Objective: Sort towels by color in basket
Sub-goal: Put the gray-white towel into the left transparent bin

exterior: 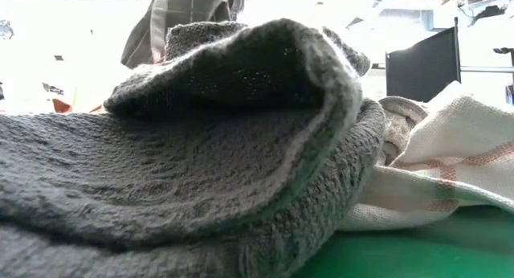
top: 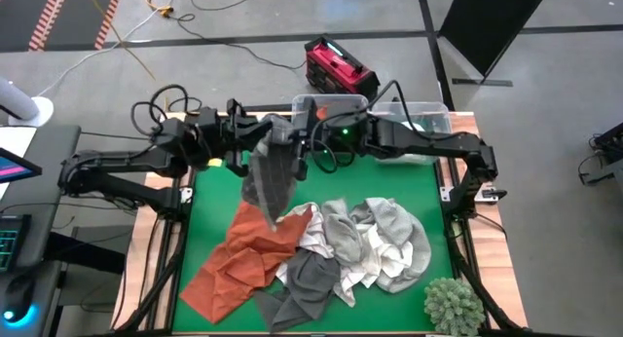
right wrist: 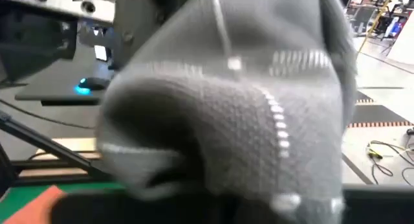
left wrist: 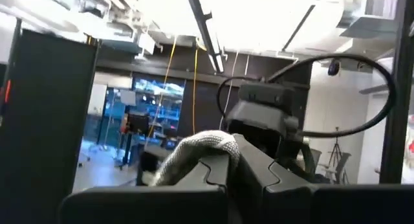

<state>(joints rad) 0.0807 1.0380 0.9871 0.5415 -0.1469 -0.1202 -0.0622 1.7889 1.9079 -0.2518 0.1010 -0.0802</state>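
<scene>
1. The bench [top: 204, 205] is covered by a green mat with pale wood strips along its sides, and it stands on a grey concrete floor [top: 545, 113].
2. Both arms meet over the far middle of the bench, holding a grey checked towel [top: 269, 176] in the air between them; it hangs down, its lower end just above the pile.
3. The left gripper [top: 255, 134] has its fingers [left wrist: 213, 175] clenched on one top corner of that towel, a roll of grey cloth bulging out beside them in the left wrist view.
4. The right gripper [top: 304, 147] is at the towel's other top corner; grey cloth with white stitched lines fills the right wrist view, and its fingers are nearly closed on the cloth.
5. The rest of the towels lie heaped on the near half of the mat: a rust-orange towel [top: 238, 264] to the left, a dark grey towel [top: 310, 283] at the near edge, and light grey and white towels [top: 384, 244] bunched to the right.
6. In the low view the dark grey towel fills most of the picture, with a white towel with faint orange stripes [exterior: 458, 161] beside it.
7. A green spiky plant ball [top: 454, 306] sits at the near right corner.
8. A clear plastic bin [top: 414, 118] stands at the far edge, and a red and black box [top: 339, 66] lies on the floor beyond it amid loose cables.
9. The left wrist view shows ceiling lights, dark panels and a lit screen far off in the room.
</scene>
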